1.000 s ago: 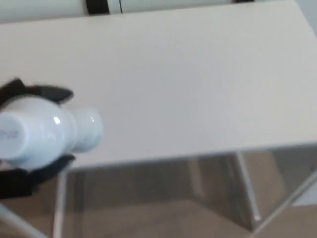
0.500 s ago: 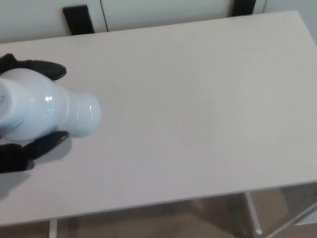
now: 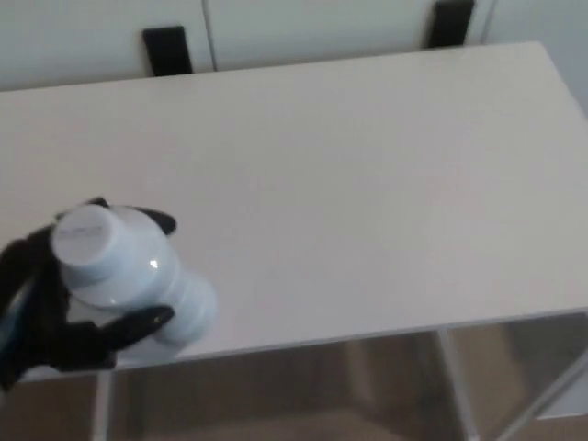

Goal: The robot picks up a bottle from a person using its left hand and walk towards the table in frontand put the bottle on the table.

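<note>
While the left hand grips the white bottle, fingers wrapped round it, over the near-left edge of the table, placing seems underway; next it likely needs lowering, then release.

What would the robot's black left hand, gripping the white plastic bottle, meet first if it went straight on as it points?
Probably the pale beige table top, near its front edge. Nothing lies ahead of the black left hand and its white plastic bottle, though height above the surface is unclear.
</note>
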